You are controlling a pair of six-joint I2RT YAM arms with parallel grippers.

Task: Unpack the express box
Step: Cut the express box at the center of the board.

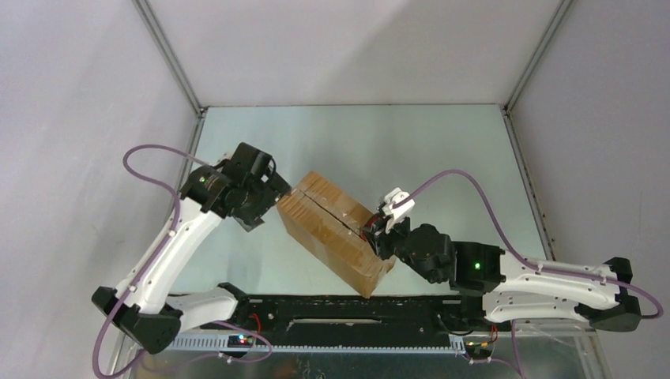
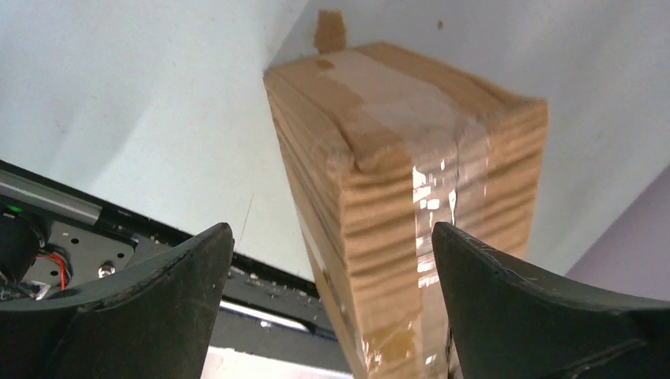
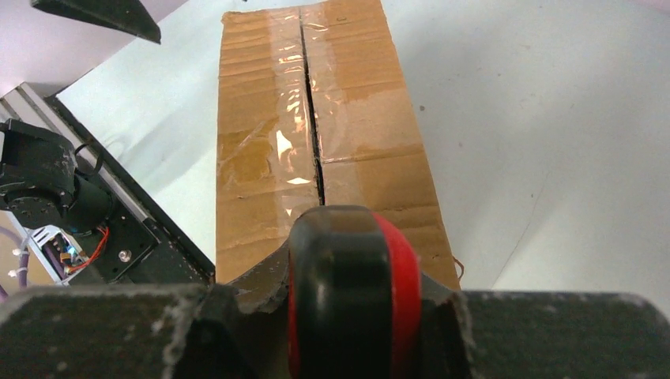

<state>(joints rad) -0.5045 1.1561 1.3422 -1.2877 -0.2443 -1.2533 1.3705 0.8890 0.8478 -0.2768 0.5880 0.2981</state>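
**Top, left-wrist and right-wrist views.** The express box (image 1: 332, 230) lies on its long side on the desk (image 1: 442, 158), set diagonally, with one arm at each end. Its top flaps meet in a central seam covered with glossy clear tape; in the right-wrist view a dark gap runs along that seam. At the far-left end of the box, the left claw (image 1: 267, 207) is released: its two dark fingers (image 2: 158, 300) are spread, and the taped end face of the box stands between them. At the box's near-right end, the right claw (image 3: 348, 304) is clenched on a red-and-black utility knife (image 3: 395, 276), which is aligned with the seam.
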